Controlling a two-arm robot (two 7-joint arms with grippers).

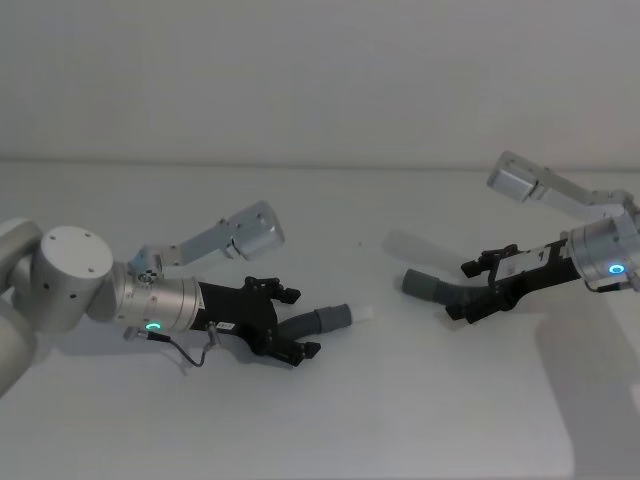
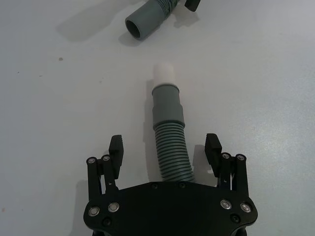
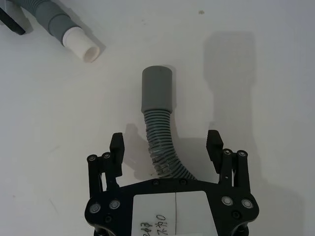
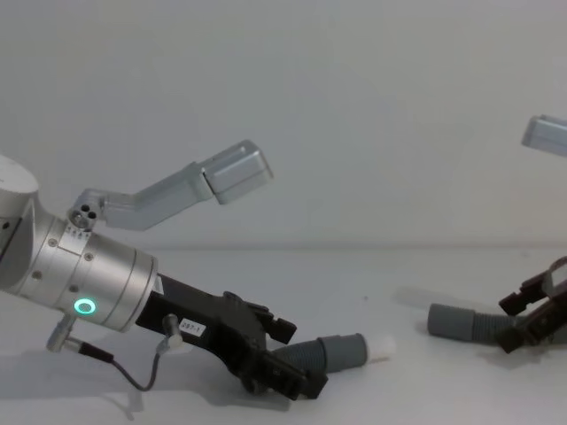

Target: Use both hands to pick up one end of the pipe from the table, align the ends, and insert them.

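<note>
Altogether two grippers (image 1: 302,322) (image 1: 462,290) — two hose pieces (image 1: 332,318) (image 1: 425,285)

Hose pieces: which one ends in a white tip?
The piece at the left end effector; the other's collar is a plain open socket.

wall (image 1: 320,80): plain, pale, at the back | speck (image 2: 61,59): small, dark, lying alone
</note>
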